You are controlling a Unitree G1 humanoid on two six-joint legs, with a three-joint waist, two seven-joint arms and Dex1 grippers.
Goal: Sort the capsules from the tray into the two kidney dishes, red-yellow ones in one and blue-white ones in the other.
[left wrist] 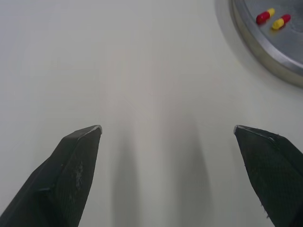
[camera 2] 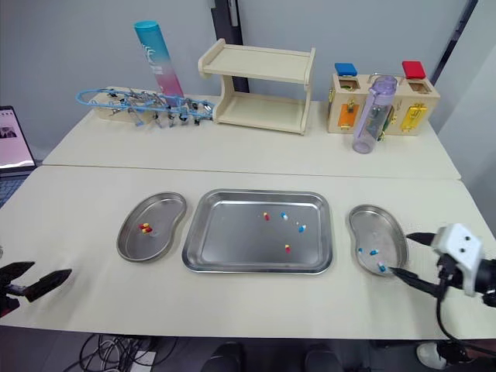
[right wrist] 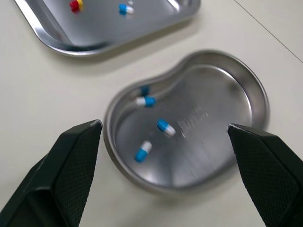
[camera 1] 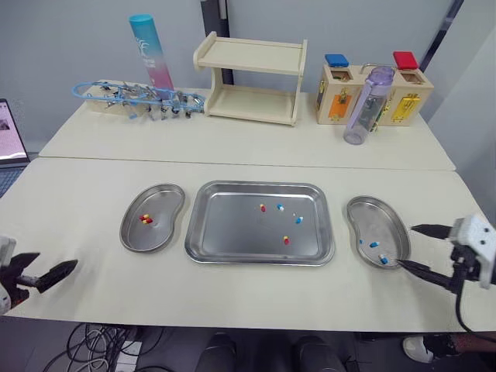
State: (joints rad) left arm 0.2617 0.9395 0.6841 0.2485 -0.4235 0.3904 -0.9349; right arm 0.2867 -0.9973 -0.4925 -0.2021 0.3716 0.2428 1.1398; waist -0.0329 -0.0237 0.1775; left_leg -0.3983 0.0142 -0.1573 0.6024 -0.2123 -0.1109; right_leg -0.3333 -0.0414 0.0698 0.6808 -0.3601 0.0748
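A steel tray [camera 1: 232,229] lies mid-table holding two red-yellow capsules [camera 1: 263,208] [camera 1: 286,241] and two blue-white capsules [camera 1: 280,208] [camera 1: 298,220]. To its left, the left kidney dish [camera 1: 159,201] contains two red-yellow capsules [left wrist: 272,18]. The right kidney dish [camera 1: 380,217] contains three blue-white capsules [right wrist: 143,151]. My left gripper [camera 1: 57,260] is open and empty over bare table, near the front edge and left of the left dish. My right gripper [camera 1: 405,246] is open and empty, its fingertips at the right dish's near right rim.
Along the back of the table stand a wooden shelf [camera 1: 252,77], a purple bottle [camera 1: 364,108], a wooden lock box [camera 1: 387,93], a rack of blue clips [camera 1: 139,99] and a blue-pink tube [camera 1: 151,50]. A laptop [camera 1: 9,139] sits at the far left.
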